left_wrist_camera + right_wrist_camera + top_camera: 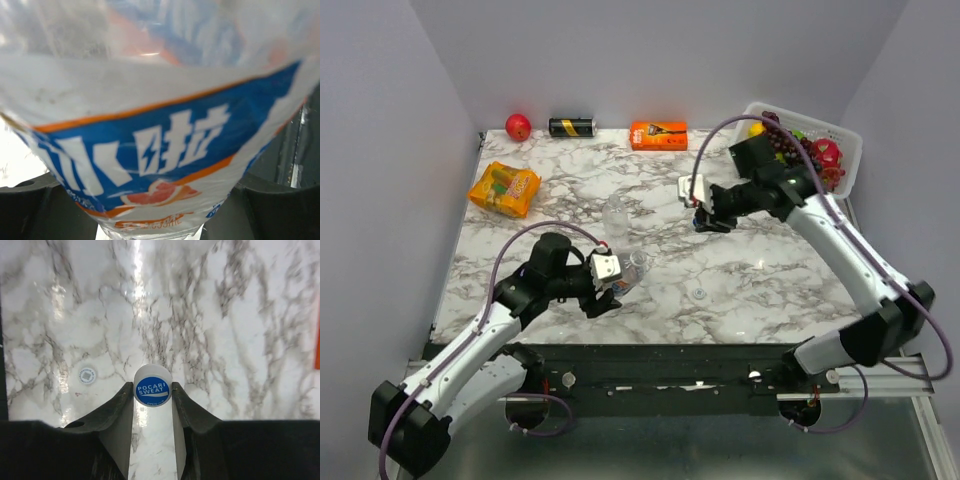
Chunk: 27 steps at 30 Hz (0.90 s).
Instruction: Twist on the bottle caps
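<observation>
Right tool pinches the blue cap by its rim (ready for twisting, I guess); left tool clamps a bottle, steadying it for capping.

left wrist view: bottle blurred, cut off at every edge; neck and mouth unseen (label only partly legible). top view: loose cap on counter too small to tell colour; held cap partly visible there within right gripper.
</observation>
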Tool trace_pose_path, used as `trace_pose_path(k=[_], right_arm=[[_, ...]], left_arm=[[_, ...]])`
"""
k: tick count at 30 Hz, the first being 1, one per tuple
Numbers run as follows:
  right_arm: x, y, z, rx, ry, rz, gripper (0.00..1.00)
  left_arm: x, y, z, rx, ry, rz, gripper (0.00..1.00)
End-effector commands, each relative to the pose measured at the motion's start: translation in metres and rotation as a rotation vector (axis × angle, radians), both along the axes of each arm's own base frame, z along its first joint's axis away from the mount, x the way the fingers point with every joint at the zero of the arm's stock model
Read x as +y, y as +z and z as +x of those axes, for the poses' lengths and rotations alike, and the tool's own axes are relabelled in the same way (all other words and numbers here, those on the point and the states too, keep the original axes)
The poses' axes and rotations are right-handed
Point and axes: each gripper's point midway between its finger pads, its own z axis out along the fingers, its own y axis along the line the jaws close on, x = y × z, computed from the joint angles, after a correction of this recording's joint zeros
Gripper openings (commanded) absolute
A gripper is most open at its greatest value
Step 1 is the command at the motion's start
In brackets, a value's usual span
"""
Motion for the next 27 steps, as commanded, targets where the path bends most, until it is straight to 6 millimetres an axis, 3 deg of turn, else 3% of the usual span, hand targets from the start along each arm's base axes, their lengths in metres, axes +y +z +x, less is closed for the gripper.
trace_pose_path(k=[1, 3, 6, 9, 13, 18, 27], right_arm=[[-0.007, 0.066, -0.073, 0.056, 0.098, 0.146, 0.26], [-0.009, 0.085, -0.089, -0.021, 0.15, 0.195, 0.25], [-0.003, 0.088, -0.102, -0.131, 0.211, 0.191, 0.25], [0.014, 0.099, -0.101, -0.241, 0.256, 0.192, 0.27], [0.037, 0.109, -0.107, -0.245, 0.33, 0.211, 0.27], [0.058, 0.109, -0.111, -0.281, 0.471, 0.18, 0.26], [0.057, 0.094, -0.14, -0.272, 0.666, 0.104, 0.26]], left_arm=[[-0.017, 0.008, -0.006, -0.038, -0.117, 0.03, 0.0], [-0.021, 0.005, 0.001, -0.077, -0.11, 0.022, 0.0], [-0.031, 0.009, 0.006, -0.115, -0.11, -0.003, 0.0], [-0.041, 0.001, 0.006, -0.101, -0.128, -0.006, 0.0], [-0.053, 0.005, 0.006, -0.159, -0.175, -0.048, 0.0], [-0.06, 0.008, 0.009, -0.21, -0.206, -0.043, 0.0], [-0.058, 0.001, 0.005, -0.217, -0.195, -0.045, 0.0]])
